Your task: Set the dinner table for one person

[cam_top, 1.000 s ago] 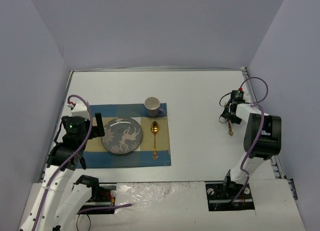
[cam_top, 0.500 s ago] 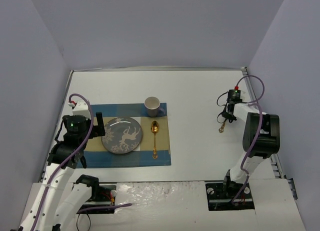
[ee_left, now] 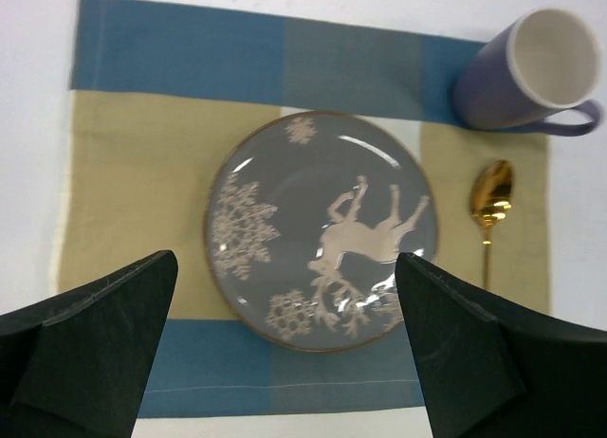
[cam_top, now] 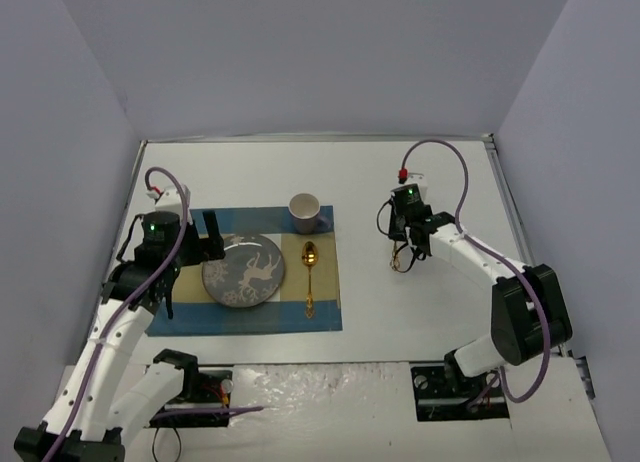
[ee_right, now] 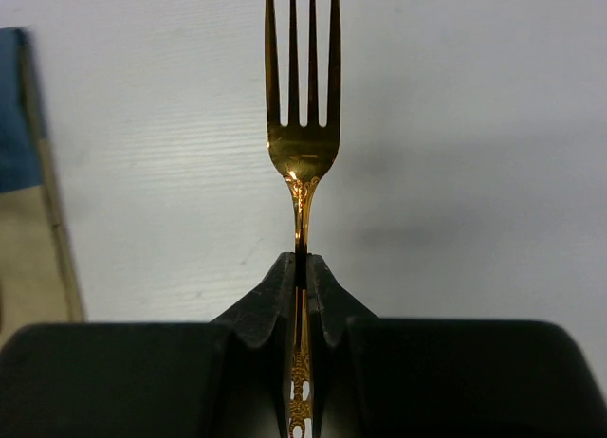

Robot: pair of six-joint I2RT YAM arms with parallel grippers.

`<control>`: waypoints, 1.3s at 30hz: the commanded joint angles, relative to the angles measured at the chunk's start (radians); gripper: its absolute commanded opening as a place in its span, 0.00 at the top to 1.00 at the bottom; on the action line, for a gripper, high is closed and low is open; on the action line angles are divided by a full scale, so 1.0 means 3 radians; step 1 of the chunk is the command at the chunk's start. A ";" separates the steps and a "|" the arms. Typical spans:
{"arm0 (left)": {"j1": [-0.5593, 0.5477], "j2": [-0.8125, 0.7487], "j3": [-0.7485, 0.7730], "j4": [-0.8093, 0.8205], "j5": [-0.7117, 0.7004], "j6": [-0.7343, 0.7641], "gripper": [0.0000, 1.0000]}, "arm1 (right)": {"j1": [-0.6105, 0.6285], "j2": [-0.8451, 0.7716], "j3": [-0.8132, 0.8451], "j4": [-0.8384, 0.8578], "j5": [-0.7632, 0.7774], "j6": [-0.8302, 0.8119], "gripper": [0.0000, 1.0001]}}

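Note:
My right gripper (cam_top: pixel 404 238) is shut on the handle of a gold fork (cam_top: pixel 399 261) and holds it over the white dinner table (cam_top: pixel 420 172), right of the checked placemat (cam_top: pixel 190 317). In the right wrist view the gripper (ee_right: pixel 302 267) pinches the fork (ee_right: pixel 303 125), tines pointing away. My left gripper (cam_top: pixel 207 234) is open and empty at the left rim of the grey reindeer plate (cam_top: pixel 244 271). In the left wrist view it (ee_left: pixel 285 353) stands wide open above the plate (ee_left: pixel 322 229).
On the placemat (ee_left: pixel 133 173) a lavender mug (cam_top: pixel 305 213) stands behind the plate and a gold spoon (cam_top: pixel 310 277) lies to its right; both show in the left wrist view, mug (ee_left: pixel 531 73) and spoon (ee_left: pixel 491 201). The placemat's edge (ee_right: pixel 28 220) shows left of the fork.
My right arm has swung from the table's far right leftward toward the placemat, carrying the fork. My left gripper has shifted slightly right toward the plate.

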 commanded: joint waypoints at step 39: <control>-0.1495 0.1845 0.0869 0.2040 0.0307 -0.0728 0.54 | 0.1684 -0.0354 0.0317 0.0550 -0.0217 0.0771 1.00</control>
